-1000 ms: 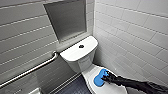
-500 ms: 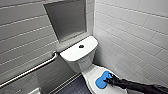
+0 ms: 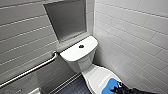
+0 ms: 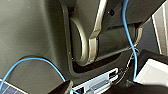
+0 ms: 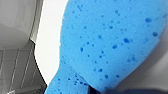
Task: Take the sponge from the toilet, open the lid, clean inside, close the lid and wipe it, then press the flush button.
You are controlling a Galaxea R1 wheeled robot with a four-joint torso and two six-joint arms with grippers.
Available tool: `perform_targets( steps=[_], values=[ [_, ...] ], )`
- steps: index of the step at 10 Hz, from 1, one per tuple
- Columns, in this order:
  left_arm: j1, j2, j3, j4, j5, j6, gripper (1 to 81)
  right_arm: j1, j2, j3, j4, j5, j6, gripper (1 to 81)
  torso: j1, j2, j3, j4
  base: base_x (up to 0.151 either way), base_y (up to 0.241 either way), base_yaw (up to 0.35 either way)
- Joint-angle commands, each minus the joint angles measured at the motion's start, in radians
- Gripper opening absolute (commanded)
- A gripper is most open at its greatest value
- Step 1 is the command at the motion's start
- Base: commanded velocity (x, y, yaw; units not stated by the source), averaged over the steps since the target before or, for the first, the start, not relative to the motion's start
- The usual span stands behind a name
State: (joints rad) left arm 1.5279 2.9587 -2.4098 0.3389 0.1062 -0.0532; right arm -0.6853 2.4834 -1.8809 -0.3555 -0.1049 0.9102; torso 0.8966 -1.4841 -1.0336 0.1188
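Wiping seems intended: bright blue porous sponge [image 3: 109,85] lies at the white oval plastic lid's [image 3: 95,75] front edge, black right gripper [image 3: 119,89] against it; whether it grips, I cannot tell.

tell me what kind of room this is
Most likely a bathroom or toilet room: a white toilet with a flush button on its tank, tiled walls, and a metal grab bar fixed to the wall.

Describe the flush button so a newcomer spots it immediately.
Find the white glossy ceramic toilet in the tiled corner, below the grey wall recess. Centred on its flat tank top sits the small round dark flush button, the only dark mark there.
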Motion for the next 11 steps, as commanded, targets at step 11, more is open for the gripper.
perform_targets(
  steps=[11],
  values=[
    [0.027, 0.011, 0.012, 0.023, 0.075, 0.007, 81.1, -0.513, -0.372, 0.112, -0.013, 0.360, 0.010, 1.0, 0.000, 0.000, 0.000, 0.000, 0.000, 0.000, 0.000]
  ],
)
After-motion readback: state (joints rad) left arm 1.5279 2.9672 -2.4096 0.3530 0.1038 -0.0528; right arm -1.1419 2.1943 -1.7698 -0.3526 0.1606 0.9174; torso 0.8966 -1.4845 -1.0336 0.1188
